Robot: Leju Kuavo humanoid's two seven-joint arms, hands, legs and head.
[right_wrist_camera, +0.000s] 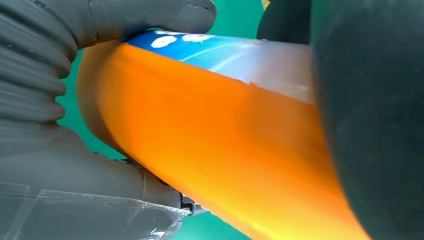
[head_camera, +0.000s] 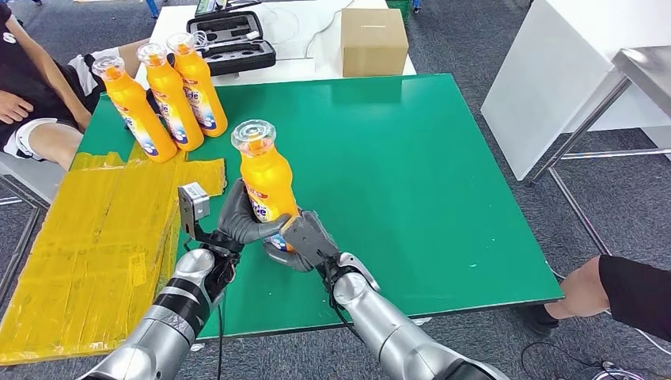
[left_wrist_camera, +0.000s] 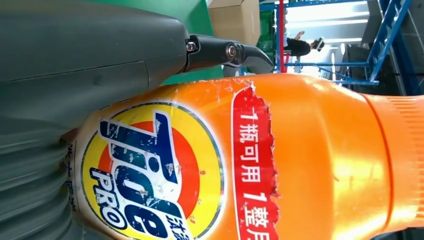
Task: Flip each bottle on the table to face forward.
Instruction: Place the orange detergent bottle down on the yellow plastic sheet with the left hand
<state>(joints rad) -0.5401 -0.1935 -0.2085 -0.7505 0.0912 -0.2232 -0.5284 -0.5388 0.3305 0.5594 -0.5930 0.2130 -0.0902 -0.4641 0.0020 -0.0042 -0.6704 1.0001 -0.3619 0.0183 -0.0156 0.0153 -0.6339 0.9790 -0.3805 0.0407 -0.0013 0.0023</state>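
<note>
- The head view is evenly and brightly lit from above; soft, short shadows are cast on the green table (head_camera: pixel 411 158), and straight edges are bowed towards the corners.
- A pale sheen is seen on the yellow tape patch (head_camera: pixel 87 237).
- In the left wrist view the held bottle (left_wrist_camera: pixel 260 160) is sharp, with glare along its shoulder; the bright background is washed out.
- In the right wrist view the bottle and the right hand (right_wrist_camera: pixel 60 165) are blurred by closeness.

held bottle (head_camera: pixel 267 184) mid-table (head_camera: pixel 411 174) | three bottles (head_camera: pixel 162 99) behind-left | box (head_camera: pixel 373 41) behind
</note>
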